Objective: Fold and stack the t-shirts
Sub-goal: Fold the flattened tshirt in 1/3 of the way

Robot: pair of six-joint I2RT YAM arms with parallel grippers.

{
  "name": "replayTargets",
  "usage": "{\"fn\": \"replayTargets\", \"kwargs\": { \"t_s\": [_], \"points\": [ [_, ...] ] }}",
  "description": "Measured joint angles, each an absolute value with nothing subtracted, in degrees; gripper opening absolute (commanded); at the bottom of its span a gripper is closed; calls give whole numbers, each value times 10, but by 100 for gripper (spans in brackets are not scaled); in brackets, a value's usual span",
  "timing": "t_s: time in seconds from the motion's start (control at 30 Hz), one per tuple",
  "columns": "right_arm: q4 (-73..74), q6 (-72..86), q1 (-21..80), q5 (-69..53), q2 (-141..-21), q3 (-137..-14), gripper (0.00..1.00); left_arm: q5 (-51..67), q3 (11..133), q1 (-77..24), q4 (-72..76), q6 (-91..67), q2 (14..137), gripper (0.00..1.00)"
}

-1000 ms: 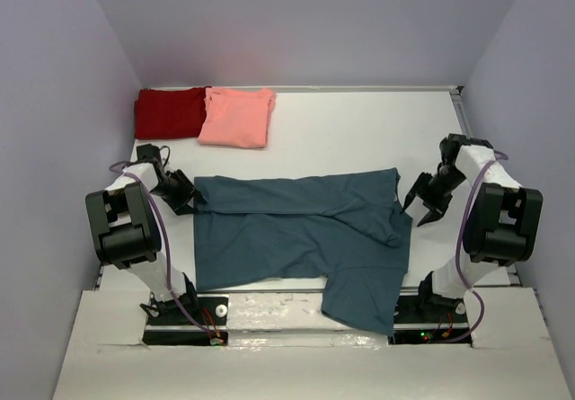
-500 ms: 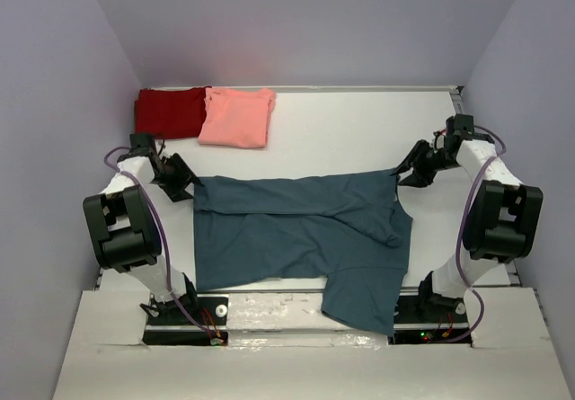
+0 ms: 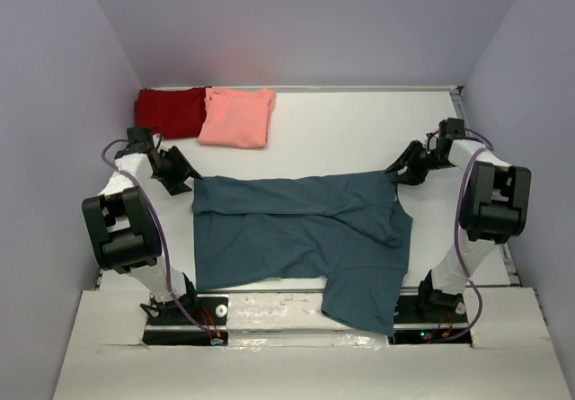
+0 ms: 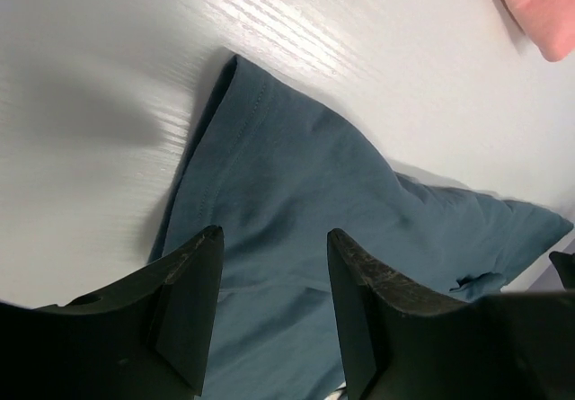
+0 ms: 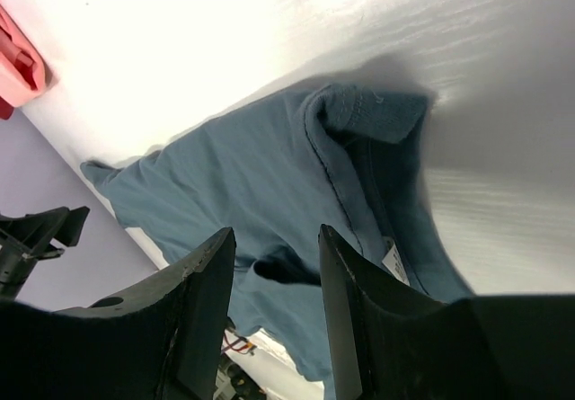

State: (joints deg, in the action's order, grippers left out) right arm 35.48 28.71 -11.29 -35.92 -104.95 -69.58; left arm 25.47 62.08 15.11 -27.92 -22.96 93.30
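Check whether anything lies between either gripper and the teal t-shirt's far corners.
Nothing visible does. The left gripper and right gripper, both open, hover just over the teal t-shirt's two far corners, with nothing between. The red shirt and pink shirt lie side by side at the far left.

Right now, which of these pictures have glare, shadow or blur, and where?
Left wrist view: streaky glare on the white table, a grey shadow left of the teal t-shirt, and the left gripper looks dark and soft-edged. Right wrist view: the table is nearly blown out, with a grey shadow beside the shirt. Top external view: even light, sharp, little glare.
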Motion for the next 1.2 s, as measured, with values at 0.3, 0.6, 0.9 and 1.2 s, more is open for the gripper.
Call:
{"fn": "replayTargets", "kwargs": {
  "t_s": [0.3,0.6,0.9,1.2],
  "points": [
    [321,297,-113,-371,-1068,-696,46,280,649,154,-257,-231,916,56],
    [305,305,-113,-392,-1092,-693,47,451,602,142,-129,-281,940,55],
    [300,314,-113,-396,-1108,-693,0,521,600,59,-102,-291,1042,30],
    [299,313,-113,-392,-1111,-693,0,538,600,21,-102,-289,1075,13]
  ]
}}
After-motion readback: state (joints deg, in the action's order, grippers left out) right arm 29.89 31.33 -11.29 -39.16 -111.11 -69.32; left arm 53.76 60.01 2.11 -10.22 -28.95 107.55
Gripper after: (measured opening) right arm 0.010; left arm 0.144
